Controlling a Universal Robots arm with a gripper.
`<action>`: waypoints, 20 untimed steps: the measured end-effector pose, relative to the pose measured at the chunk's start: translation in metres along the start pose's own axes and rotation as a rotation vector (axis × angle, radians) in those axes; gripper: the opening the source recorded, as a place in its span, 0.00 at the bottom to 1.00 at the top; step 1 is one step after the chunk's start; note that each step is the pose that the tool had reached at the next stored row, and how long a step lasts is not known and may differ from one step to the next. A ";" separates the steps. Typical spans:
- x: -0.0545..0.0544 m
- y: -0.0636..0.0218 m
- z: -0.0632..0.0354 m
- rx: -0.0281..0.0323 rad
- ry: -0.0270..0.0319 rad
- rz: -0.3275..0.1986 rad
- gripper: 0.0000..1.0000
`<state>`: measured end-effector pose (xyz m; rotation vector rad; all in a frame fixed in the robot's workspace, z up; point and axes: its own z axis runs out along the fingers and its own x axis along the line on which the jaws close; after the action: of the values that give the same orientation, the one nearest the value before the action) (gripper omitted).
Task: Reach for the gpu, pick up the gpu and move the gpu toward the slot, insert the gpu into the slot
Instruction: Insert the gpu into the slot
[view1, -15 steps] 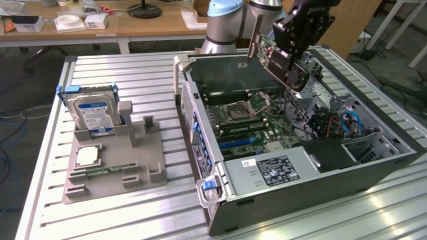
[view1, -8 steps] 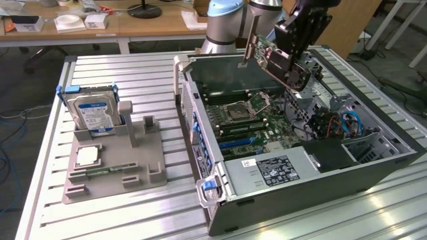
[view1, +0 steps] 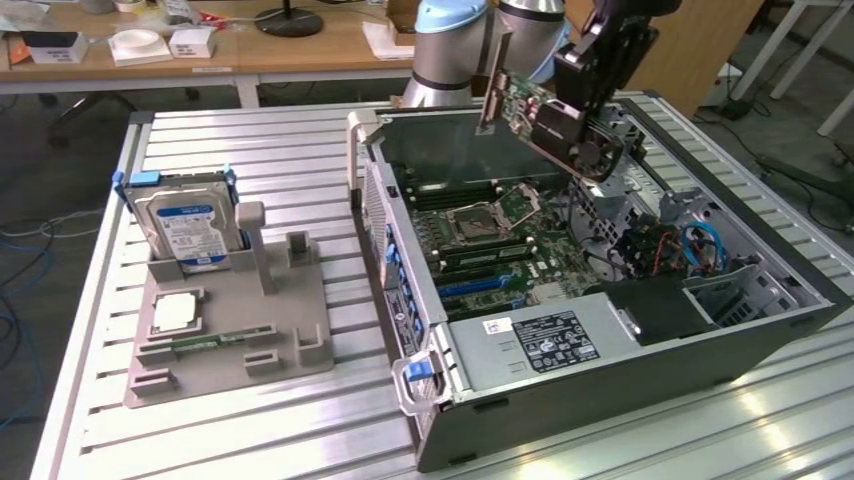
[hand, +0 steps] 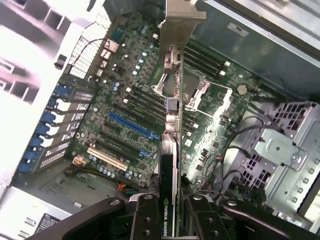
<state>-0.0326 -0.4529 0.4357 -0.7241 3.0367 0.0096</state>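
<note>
The gpu (view1: 531, 108) hangs tilted in the air over the back of the open computer case (view1: 801, 290), with its metal bracket (view1: 495, 75) on the exterior view's left and its black fan facing the right. My gripper (view1: 583, 112) is shut on the card from above. In the wrist view the gpu (hand: 170, 150) shows edge-on between my two black fingers (hand: 145, 217), and my gripper (hand: 171, 222) clamps its edge. The blue slot (hand: 133, 126) lies on the motherboard below, off to one side of the card. In the exterior view the slot (view1: 475, 285) sits low on the board, well below the card.
A silver blue-labelled hard drive (view1: 188, 226) stands in a grey holder (view1: 234, 335) on the slatted table, with a small silver chip (view1: 175, 312) beside it. Inside the case are the processor socket (view1: 478, 217), the power supply (view1: 561, 340), a drive cage (hand: 280, 150) and loose cables (view1: 694, 245).
</note>
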 end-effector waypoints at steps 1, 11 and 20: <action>0.000 0.0000 0.0001 -0.0003 0.0000 -0.016 0.26; 0.000 0.0001 0.0009 -0.0035 0.0001 -0.165 0.26; 0.003 0.0005 0.0011 -0.0056 0.0001 -0.264 0.26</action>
<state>-0.0351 -0.4537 0.4345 -1.1175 2.9158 0.0139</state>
